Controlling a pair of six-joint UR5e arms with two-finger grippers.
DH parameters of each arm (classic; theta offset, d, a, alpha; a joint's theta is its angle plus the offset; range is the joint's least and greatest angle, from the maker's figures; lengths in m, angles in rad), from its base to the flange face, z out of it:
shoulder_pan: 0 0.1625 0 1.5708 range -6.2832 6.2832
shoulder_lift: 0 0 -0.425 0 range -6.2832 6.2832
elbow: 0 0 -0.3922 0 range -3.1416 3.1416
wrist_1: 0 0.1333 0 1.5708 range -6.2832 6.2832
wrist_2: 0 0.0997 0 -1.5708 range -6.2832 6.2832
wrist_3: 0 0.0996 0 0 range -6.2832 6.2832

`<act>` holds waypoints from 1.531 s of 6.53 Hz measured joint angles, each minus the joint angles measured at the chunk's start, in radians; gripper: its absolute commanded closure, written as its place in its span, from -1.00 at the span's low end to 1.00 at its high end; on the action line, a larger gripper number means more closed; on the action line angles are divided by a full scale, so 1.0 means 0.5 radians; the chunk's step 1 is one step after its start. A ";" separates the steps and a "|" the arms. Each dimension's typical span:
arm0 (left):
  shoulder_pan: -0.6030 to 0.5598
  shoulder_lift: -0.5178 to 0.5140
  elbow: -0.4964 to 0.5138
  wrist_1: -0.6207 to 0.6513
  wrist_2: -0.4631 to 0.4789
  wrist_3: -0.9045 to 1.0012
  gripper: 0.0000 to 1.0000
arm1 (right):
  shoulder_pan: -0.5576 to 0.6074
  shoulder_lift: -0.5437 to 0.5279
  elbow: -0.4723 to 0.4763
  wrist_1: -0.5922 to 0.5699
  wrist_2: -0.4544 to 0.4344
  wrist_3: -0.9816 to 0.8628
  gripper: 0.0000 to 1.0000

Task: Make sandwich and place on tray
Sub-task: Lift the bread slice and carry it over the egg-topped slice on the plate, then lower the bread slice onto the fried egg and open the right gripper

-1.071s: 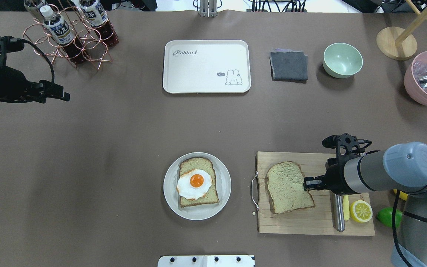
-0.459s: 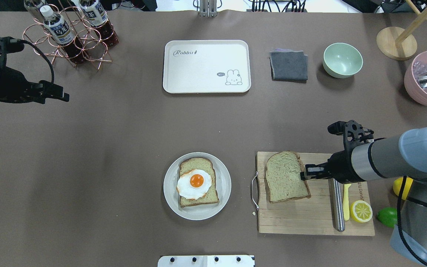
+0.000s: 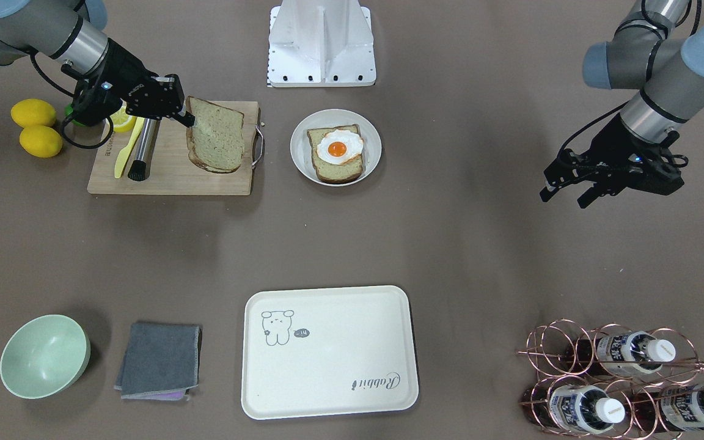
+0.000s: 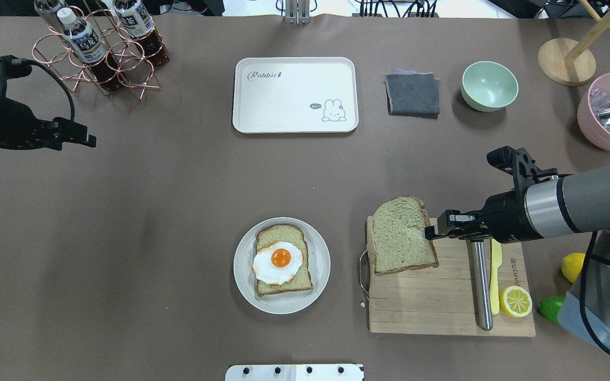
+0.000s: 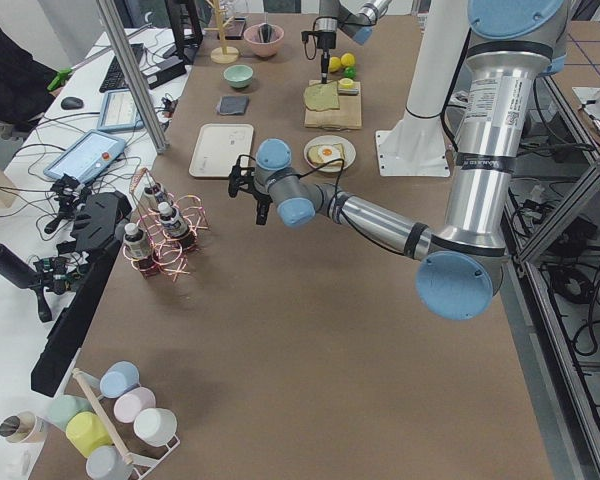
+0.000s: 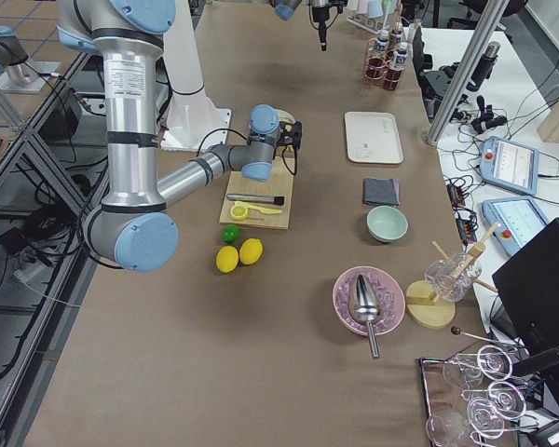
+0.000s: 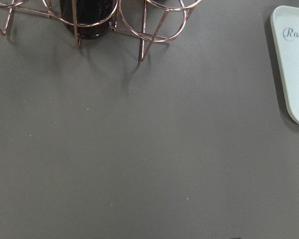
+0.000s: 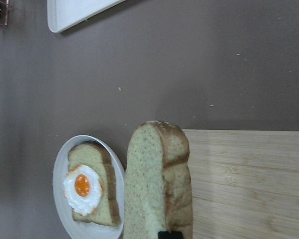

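Note:
My right gripper (image 4: pixel 431 232) is shut on the right edge of a bread slice (image 4: pixel 403 235) and holds it tilted above the far left corner of the wooden cutting board (image 4: pixel 442 307). The slice also shows in the front view (image 3: pixel 217 137) and in the right wrist view (image 8: pixel 157 184). The other slice, with the fried egg (image 4: pixel 278 260) on top, lies on the round white dish (image 4: pixel 318 286). The cream tray (image 4: pixel 294 94) sits bare at the far middle. My left gripper (image 3: pixel 563 194) is open and empty, hovering at the far left.
A steel handle (image 4: pixel 480 286), a yellow knife (image 4: pixel 494 275) and a lemon half (image 4: pixel 515 301) lie on the board. A grey cloth (image 4: pixel 412 93), green bowl (image 4: pixel 489 84) and pink bowl (image 4: pixel 609 114) are at the far right. A bottle rack (image 4: pixel 101 47) stands far left.
My right gripper has lifted the bread slice off the board and carried it up and toward the far left corner. My left arm has stayed put.

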 measured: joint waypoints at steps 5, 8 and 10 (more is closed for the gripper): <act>0.000 0.017 0.008 -0.010 -0.003 -0.005 -0.77 | -0.442 0.327 -0.308 0.665 -0.571 0.423 1.00; 0.000 0.017 0.015 -0.010 -0.003 0.003 -0.77 | -0.670 0.482 -0.392 0.661 -0.858 0.435 1.00; 0.000 0.009 0.025 -0.010 -0.003 0.006 -0.77 | -0.649 0.547 -0.495 0.662 -0.888 0.428 1.00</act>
